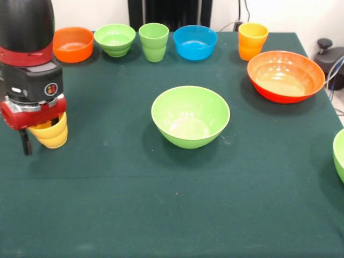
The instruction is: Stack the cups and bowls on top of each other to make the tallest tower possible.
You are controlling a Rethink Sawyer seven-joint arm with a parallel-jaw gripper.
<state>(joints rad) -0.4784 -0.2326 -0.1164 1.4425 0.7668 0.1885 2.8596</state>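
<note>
Holding the yellow cup, the end effector sits at the left side of the front view, low over the green tabletop. One dark finger shows just left of the cup; the other is hidden, so the jaws appear closed on the cup's upper part, though a firm grip cannot be confirmed. The cup appears upright; whether its base touches the tabletop cannot be told.

Remaining items:
- Far row: small orange bowl, small green bowl, green cup, blue bowl, orange-yellow cup.
- Centre: large green bowl, standing alone.
- Right: large orange-red bowl; a second large green bowl shows partly at the edge.

Nothing is stacked yet. The step in hand is judged to be carrying the yellow cup to a base.

Procedure notes:
1. Lift the cup well clear before travelling sideways, so that its base passes over bowl rims.
2. Choose a wide, stable base; the central large green bowl is nearest.
3. Centre the cup over the base before lowering.
4. Lower slowly and release only when the cup rests flat; glossy plastic is likely to slide.
</note>
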